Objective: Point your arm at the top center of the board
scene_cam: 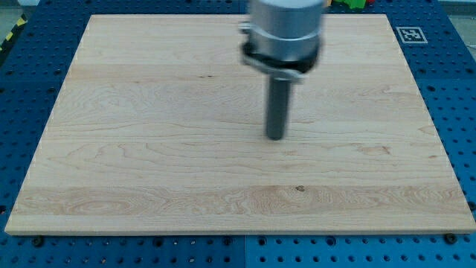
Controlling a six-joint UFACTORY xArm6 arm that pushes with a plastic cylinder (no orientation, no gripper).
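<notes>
Worktop [149, 149]: pale wooden board on blue pegboard [461, 89], no containers. Jaws: none fitted; dark rod only. My tip [276, 137] is moving just right of frame centre, below the board's top centre. Blocks: red and green scraps, frame top right, shapes unclear.

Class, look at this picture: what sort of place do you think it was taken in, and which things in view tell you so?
Probably a robotics lab bench. A bare wooden board lies on a blue perforated table, a printed marker tag sits at the board's top right corner, and my tip is moving near the board's middle.
</notes>
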